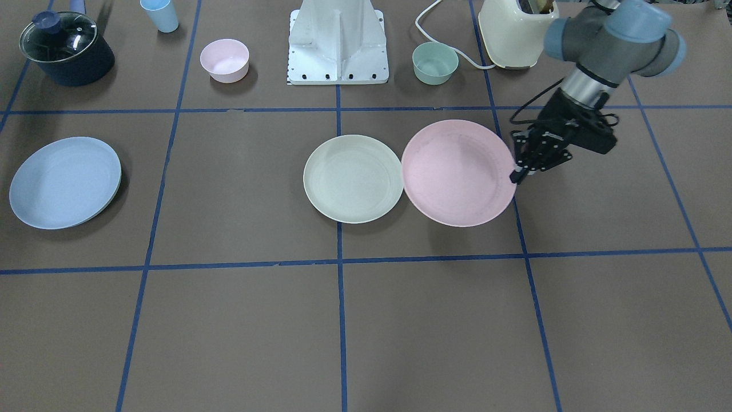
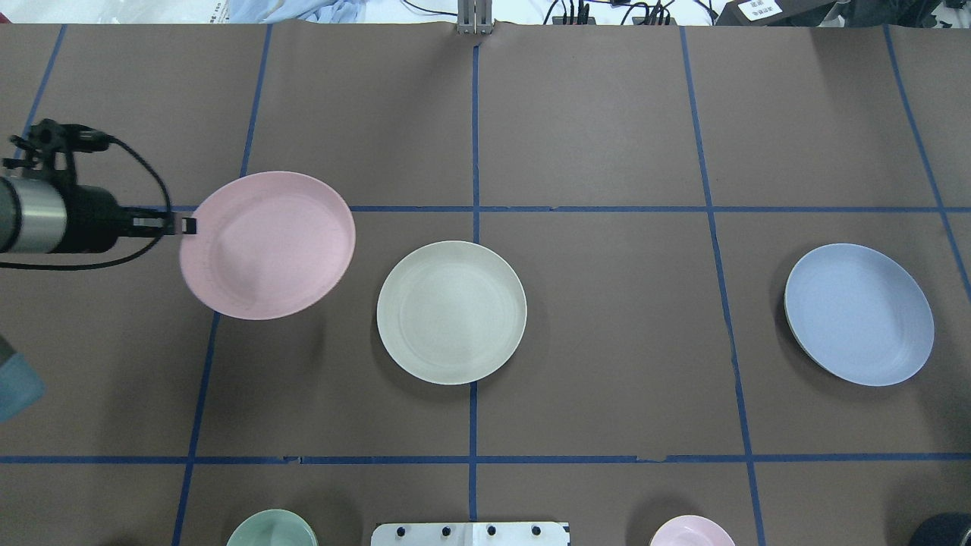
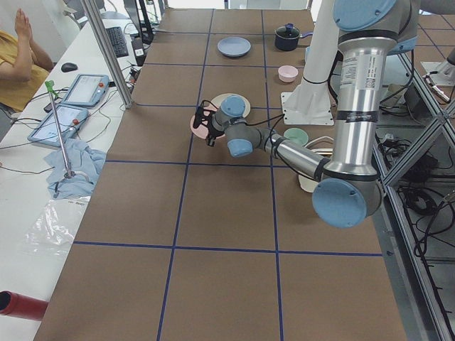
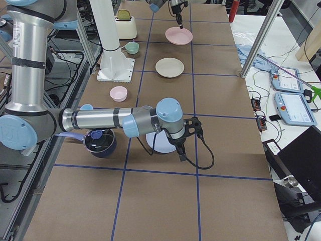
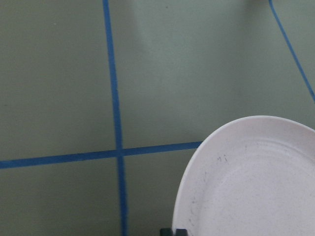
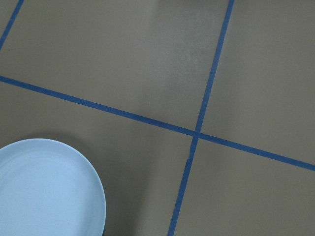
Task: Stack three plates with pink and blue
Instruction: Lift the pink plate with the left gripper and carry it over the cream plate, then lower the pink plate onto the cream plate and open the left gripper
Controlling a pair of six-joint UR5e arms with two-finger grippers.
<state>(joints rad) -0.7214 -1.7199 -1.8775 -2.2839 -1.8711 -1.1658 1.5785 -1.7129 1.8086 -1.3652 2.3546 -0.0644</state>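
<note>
The left gripper (image 1: 519, 174) grips the rim of the pink plate (image 1: 457, 171); we judge it light, rigid, probably slick. For the right gripper (image 4: 180, 154), the jaws are open.

Three plates are on view: one pink plate (image 1: 457, 174) with its rim pinched between the fingers (image 1: 521, 167) of the left gripper (image 1: 516, 177), one cream plate (image 1: 353, 178) just past it from those fingers, and one blue plate (image 1: 64, 182) well apart from them, near the right gripper (image 4: 181, 156). There are two small bowls, one pink bowl (image 1: 225, 59) and one green bowl (image 1: 435, 63). There is one pale blue cup (image 1: 160, 14), one lidded dark pot (image 1: 67, 50), and one cream appliance (image 1: 512, 31), possibly a toaster. There are two grippers in all.
</note>
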